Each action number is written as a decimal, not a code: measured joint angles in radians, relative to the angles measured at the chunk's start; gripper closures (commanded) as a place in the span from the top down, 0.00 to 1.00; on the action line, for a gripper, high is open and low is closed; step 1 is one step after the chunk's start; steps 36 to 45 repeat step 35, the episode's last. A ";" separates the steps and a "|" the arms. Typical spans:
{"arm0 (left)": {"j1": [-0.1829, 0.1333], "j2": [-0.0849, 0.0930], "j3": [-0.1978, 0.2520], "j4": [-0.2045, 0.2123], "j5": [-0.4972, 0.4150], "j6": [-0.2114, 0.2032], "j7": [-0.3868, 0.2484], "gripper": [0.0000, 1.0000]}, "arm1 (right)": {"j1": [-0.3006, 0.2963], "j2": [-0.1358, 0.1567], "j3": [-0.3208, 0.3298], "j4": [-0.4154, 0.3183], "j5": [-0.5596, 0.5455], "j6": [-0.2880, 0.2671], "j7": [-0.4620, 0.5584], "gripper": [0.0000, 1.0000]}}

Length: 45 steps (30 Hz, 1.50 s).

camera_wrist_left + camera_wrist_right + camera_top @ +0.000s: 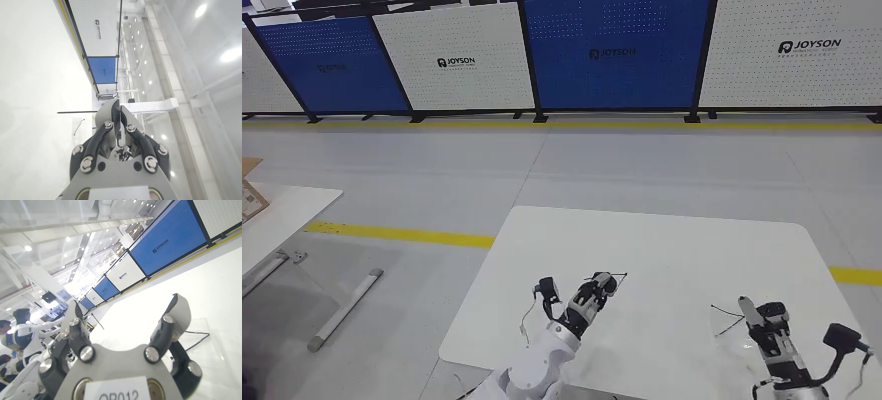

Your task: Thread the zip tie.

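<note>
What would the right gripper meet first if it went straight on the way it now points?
The open right gripper points over bare table; the way looks free. The zip tie lies off to one side. Depth is unclear, so it might graze the table.

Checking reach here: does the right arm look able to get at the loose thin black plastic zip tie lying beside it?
Probably yes. The right gripper is open and the thin black plastic zip tie lies just past one finger, with nothing between them.
</note>
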 measured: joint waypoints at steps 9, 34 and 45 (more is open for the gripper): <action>-0.001 -0.006 -0.046 0.009 -0.103 -0.005 0.056 0.00 | 0.009 0.018 0.151 0.048 0.328 0.000 0.147 1.00; -0.001 -0.006 -0.046 0.009 -0.103 -0.005 0.056 0.00 | 0.008 0.018 0.150 0.044 0.322 0.000 0.140 1.00; -0.001 -0.006 -0.046 0.009 -0.103 -0.005 0.056 0.00 | 0.008 0.018 0.150 0.044 0.322 0.000 0.140 1.00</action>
